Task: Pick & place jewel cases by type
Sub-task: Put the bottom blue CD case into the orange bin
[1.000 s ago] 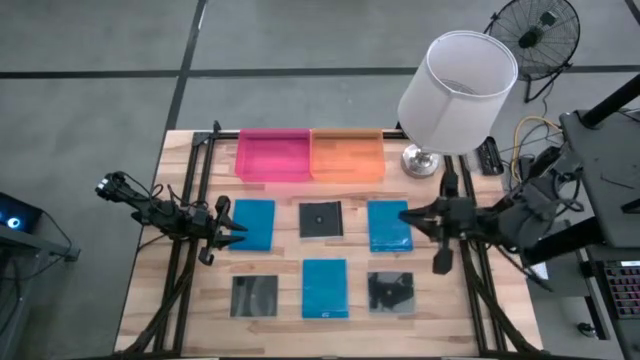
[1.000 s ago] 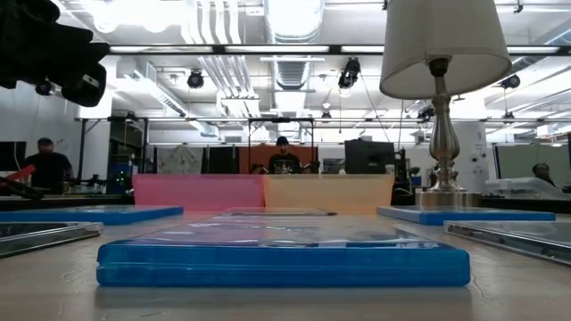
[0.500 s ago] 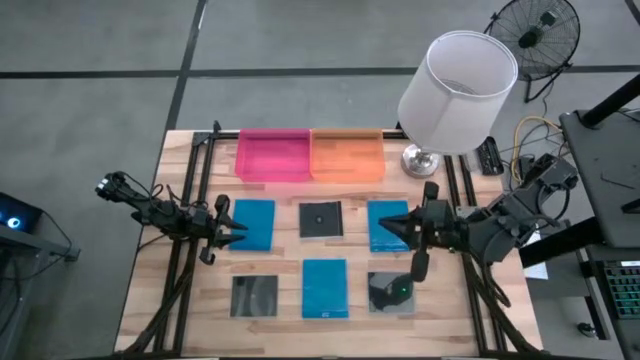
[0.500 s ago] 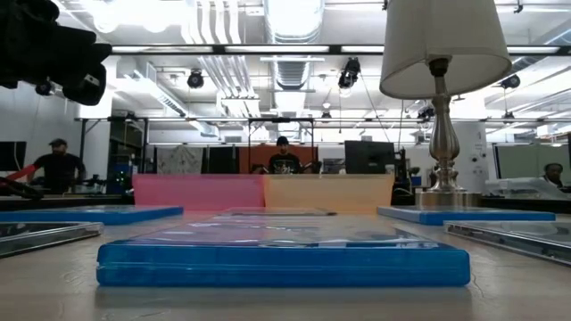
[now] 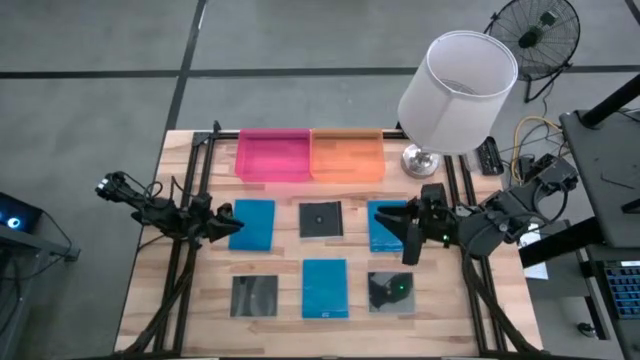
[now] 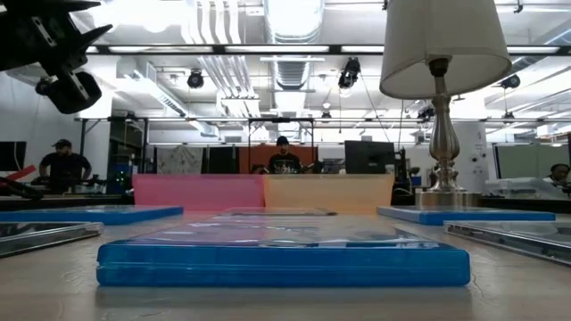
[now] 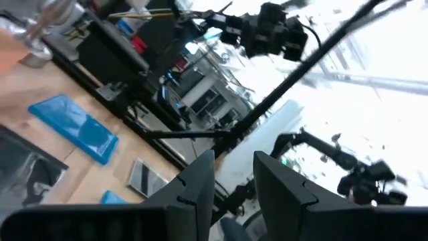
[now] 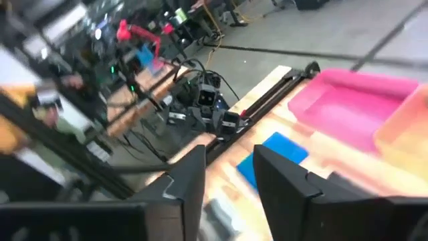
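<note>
My right arm has been swinging in from the table's right edge, and the right gripper [image 5: 404, 240] is now hanging over the blue case [image 5: 388, 226] in the back row on the right; the left gripper [image 5: 222, 226] has nudged closer to the blue case [image 5: 252, 224] on the back left. In the right wrist view the two dark fingers [image 8: 188, 179] are standing slightly apart with nothing between them, so I am reading that gripper as released and empty. The left fingers [image 7: 200, 182] are showing a narrow gap too, gripping nothing.

All six jewel cases are lying flat in two rows of three, none yet sorted: behind, blue, dark square case [image 5: 321, 219], blue; in front, dark case [image 5: 254, 296], blue case [image 5: 324, 288], dark case [image 5: 391, 291]. I am taking the spacing as deliberate, giving each arm room to come down on one case without brushing its neighbour. The pink tray [image 5: 272, 156] and the orange tray [image 5: 347, 155] are sitting touching side by side at the back edge, empty, presumably one per type.

The wooden table [image 5: 285, 260] is carrying a lamp [image 5: 457, 80] at its back right corner. A fan [image 5: 533, 30] is standing on the grey floor beyond, and people are showing far off in the workshop behind.
</note>
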`<action>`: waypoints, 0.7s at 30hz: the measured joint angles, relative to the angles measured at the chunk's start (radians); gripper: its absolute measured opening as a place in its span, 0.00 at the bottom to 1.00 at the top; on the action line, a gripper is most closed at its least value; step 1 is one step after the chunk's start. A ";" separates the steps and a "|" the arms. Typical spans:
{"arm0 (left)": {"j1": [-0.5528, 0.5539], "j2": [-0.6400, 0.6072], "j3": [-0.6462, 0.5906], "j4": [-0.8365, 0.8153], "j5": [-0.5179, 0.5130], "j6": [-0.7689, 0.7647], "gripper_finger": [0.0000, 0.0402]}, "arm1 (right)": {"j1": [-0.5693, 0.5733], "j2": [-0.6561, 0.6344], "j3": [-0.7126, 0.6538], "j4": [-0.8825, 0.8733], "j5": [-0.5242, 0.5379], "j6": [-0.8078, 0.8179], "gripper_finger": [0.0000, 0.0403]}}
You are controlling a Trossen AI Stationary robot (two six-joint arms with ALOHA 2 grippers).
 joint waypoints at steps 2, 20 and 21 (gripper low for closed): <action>0.000 0.000 0.000 0.001 0.000 -0.024 0.22 | -0.014 0.000 0.000 -0.001 0.000 0.057 0.33; 0.000 0.000 0.023 0.065 0.010 -0.231 0.22 | -0.087 0.065 -0.002 0.000 -0.064 0.238 0.61; 0.000 0.000 0.036 0.081 0.010 -0.226 0.22 | -0.087 0.065 -0.002 0.000 -0.076 0.238 0.63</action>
